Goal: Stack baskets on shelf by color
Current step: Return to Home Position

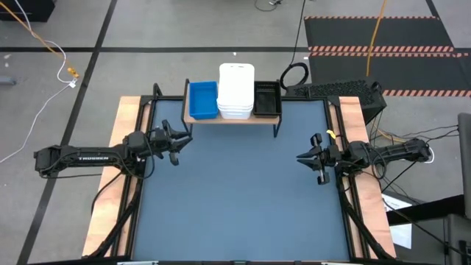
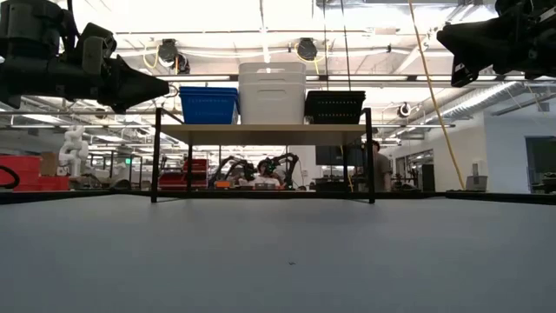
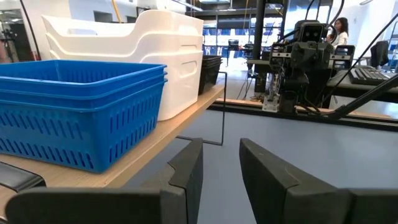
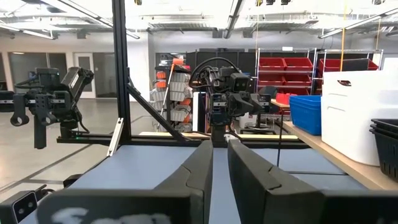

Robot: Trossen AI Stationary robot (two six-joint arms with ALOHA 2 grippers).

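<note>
three blue baskets sit nested at the shelf end on the left arm's side. three white baskets are nested in its middle, and a black stack stands at the other end, its count unclear. the left gripper hovers over the table, fingers a little apart, holding nothing. the right gripper hovers opposite, only a narrow slit between its fingers, empty. a keyboard lies on a desk beyond the right arm's side of the table.

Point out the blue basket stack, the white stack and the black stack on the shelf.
blue basket stack (image 1: 204,99), high view, inside of the top basket.
white stack (image 1: 236,85), high view, inside of the top basket.
black stack (image 1: 267,98), high view, inside of the top basket.
</note>
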